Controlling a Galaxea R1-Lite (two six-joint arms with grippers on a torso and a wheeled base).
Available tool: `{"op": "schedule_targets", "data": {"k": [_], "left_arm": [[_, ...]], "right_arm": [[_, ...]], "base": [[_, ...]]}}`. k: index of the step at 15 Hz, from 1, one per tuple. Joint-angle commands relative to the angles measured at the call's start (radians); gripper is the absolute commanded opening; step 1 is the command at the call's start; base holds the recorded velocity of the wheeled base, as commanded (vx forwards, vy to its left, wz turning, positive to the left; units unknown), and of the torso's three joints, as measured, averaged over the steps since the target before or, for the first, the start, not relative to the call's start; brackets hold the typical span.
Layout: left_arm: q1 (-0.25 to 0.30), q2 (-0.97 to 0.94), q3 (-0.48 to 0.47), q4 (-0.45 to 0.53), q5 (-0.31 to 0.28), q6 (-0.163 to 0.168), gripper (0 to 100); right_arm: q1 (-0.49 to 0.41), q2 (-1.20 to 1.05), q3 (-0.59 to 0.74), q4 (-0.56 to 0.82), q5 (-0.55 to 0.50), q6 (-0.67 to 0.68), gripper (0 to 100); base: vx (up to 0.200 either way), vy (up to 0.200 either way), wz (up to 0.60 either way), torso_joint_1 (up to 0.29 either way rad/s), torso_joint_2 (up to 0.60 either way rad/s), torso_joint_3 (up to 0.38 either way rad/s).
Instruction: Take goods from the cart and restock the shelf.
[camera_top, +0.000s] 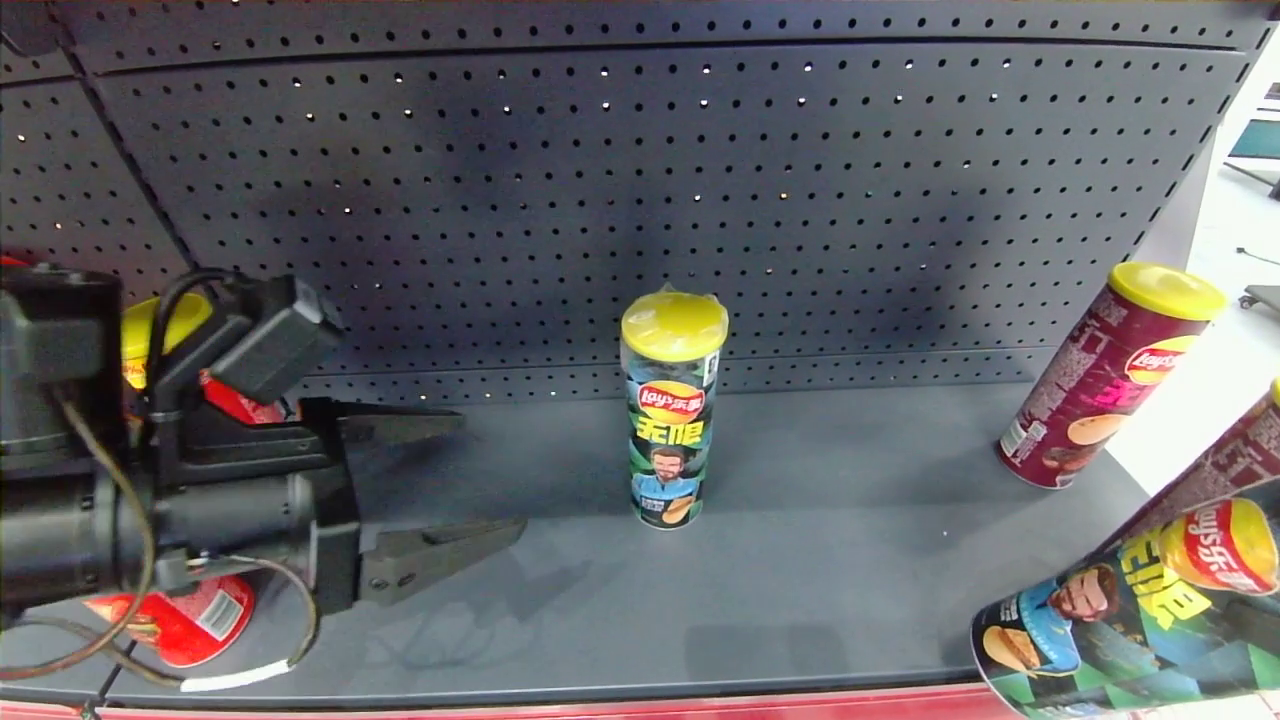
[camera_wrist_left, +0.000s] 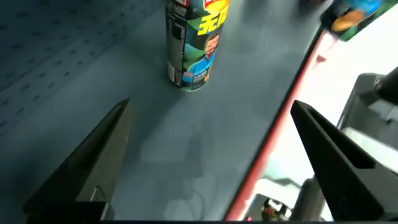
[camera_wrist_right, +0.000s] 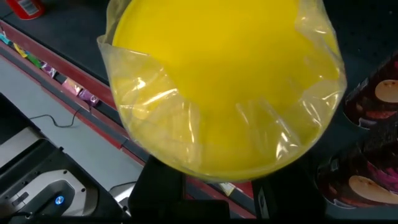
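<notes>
The left gripper (camera_top: 490, 475) hangs wide open over the left part of the dark grey metal shelf (camera_top: 850, 560), well apart from the upright green cardboard crisp tube (camera_top: 668, 440) with a yellow plastic lid at mid-shelf — the right gripper (camera_wrist_right: 208, 196) clasps a second, tilted green tube (camera_top: 1130, 610) at the shelf's front right corner.

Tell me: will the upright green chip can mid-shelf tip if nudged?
Likely, if pushed high: the green chip can stands tall on a narrow base. Toppled, its round body would probably roll. Its glossy surface may slip.
</notes>
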Motion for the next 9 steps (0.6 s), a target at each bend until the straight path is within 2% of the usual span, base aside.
{"op": "schedule_targets", "data": {"k": [1, 3, 5, 9], "left_arm": [[-0.025, 0.168, -0.063, -0.019, -0.007, 0.02, 100], [-0.042, 0.224, -0.126, -0.019, -0.015, 0.02, 100], [-0.064, 0.289, -0.195, -0.019, -0.06, 0.022, 100], [-0.064, 0.413, -0.321, -0.036, -0.063, 0.042, 100]], "right_arm": [[-0.001, -0.014, 0.003, 0.001, 0.0, 0.0, 0], [-0.001, -0.02, 0.003, 0.002, -0.003, 0.001, 0], [-0.001, -0.021, 0.004, 0.004, -0.001, 0.001, 0], [-0.001, -0.02, 0.003, 0.004, 0.002, 0.001, 0]], "base": [[0.0, 0.0, 0.0, 0.0, 0.0, 0.0], [0.0, 0.0, 0.0, 0.0, 0.0, 0.0], [0.0, 0.0, 0.0, 0.0, 0.0, 0.0], [0.0, 0.0, 0.0, 0.0, 0.0, 0.0]]}}
